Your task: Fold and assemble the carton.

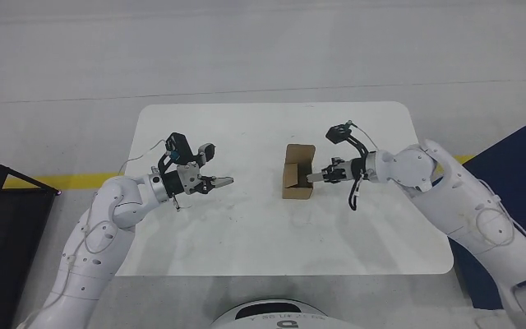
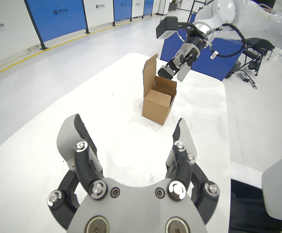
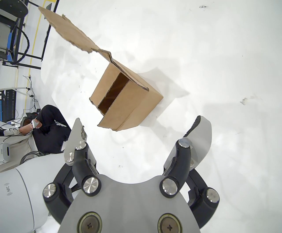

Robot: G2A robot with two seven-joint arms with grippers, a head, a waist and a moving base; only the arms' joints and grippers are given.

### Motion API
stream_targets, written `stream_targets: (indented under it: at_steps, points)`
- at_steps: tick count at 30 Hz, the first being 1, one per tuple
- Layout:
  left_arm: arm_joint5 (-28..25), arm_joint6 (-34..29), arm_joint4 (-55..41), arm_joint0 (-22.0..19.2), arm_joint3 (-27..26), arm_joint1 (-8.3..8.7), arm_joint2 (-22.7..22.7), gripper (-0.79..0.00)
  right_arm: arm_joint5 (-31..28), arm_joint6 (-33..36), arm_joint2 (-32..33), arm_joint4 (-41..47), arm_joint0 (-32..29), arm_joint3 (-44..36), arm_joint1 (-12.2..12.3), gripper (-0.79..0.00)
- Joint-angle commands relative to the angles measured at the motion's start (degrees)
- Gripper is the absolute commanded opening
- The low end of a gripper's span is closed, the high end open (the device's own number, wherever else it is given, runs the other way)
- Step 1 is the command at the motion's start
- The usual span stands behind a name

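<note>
A small brown carton (image 1: pixel 298 173) stands upright near the middle of the white table (image 1: pixel 246 238). Its long lid flap (image 2: pixel 150 72) sticks up, one side flap (image 2: pixel 159 97) is folded over the opening, and a dark gap (image 3: pixel 113 93) remains between the flaps. My right gripper (image 1: pixel 315 178) hangs open just beside the carton's top edge, with nothing between its fingers (image 3: pixel 199 130). Well away on the carton's other side, my left gripper (image 1: pixel 223 181) is open and empty above the table, its fingers (image 2: pixel 81 130) pointing at the carton (image 2: pixel 159 103).
Bare white tabletop surrounds the carton (image 3: pixel 127 99) on all sides. Beyond the table are blue partition panels (image 2: pixel 59 17), a yellow floor line (image 1: pixel 74 178) and a dark frame (image 1: pixel 20 185) off one table edge.
</note>
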Motion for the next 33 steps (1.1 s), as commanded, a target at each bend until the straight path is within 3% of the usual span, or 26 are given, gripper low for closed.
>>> stream_targets:
  at_steps: [1, 8, 16, 18, 26, 33]
  points:
    - [0.00, 0.00, 0.00, 0.00, 0.00, 0.00, 0.00, 0.000, 0.66, -0.40, -0.48, 0.09, 0.73, 0.70, -0.54, -0.089]
    - [0.00, 0.00, 0.00, 0.00, 0.00, 0.00, 0.00, 0.000, 0.34, -3.60, 1.95, 3.01, -1.37, 2.23, -0.55, -0.120]
    - [0.00, 0.00, 0.00, 0.00, 0.00, 0.00, 0.00, 0.000, 8.38, 2.76, 1.28, 0.13, -2.00, -0.57, -0.69, -0.105]
    - [0.00, 0.00, 0.00, 0.00, 0.00, 0.00, 0.00, 0.000, 9.70, 4.29, 0.20, -0.32, -1.18, -0.69, -1.21, -0.062]
    - [0.00, 0.00, 0.00, 0.00, 0.00, 0.00, 0.00, 0.000, 13.88, 7.44, -2.78, -2.77, 2.57, -0.14, -3.14, -0.111]
    - [0.00, 0.00, 0.00, 0.00, 0.00, 0.00, 0.00, 0.000, 11.38, 6.71, -1.01, 0.46, 2.84, 0.76, -3.56, -0.117]
